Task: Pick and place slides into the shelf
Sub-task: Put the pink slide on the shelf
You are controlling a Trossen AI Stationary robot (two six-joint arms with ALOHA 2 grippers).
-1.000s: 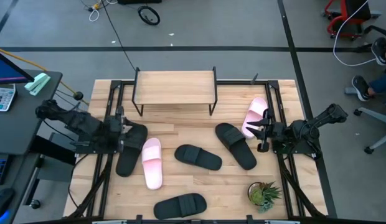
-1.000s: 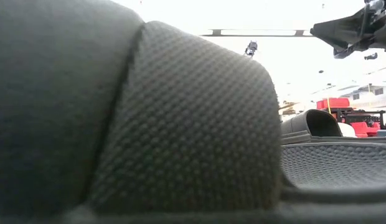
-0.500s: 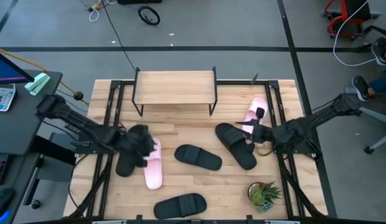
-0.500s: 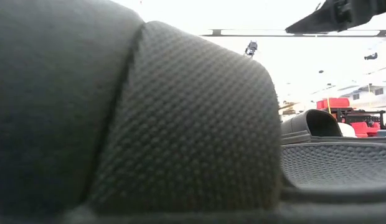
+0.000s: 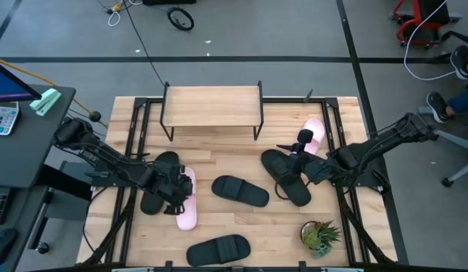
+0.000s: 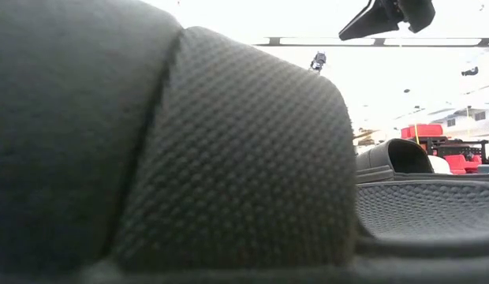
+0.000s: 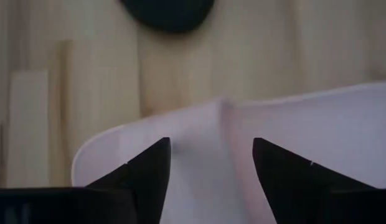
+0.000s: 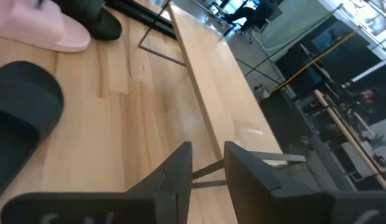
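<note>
Black slide point(image 6: 150, 158) (blurred) across low view

Robotics lab; taped concrete floor point(image 5: 294, 45); office chairs point(image 5: 415, 19)

I see the left arm stretched in from the left edge, elbow bent, its wrist pitched down so the left end effector point(image 5: 181, 190) sits low over the left-centre of the desk point(image 5: 219, 162); in its wrist view the two dark fingers point(image 7: 149, 171) stand spread with a clear gap between them. The right arm reaches in from the right edge, its right end effector point(image 5: 293, 153) raised at right-centre, fingers point(image 8: 177, 165) parted by a narrow gap, gripping nothing.
</note>
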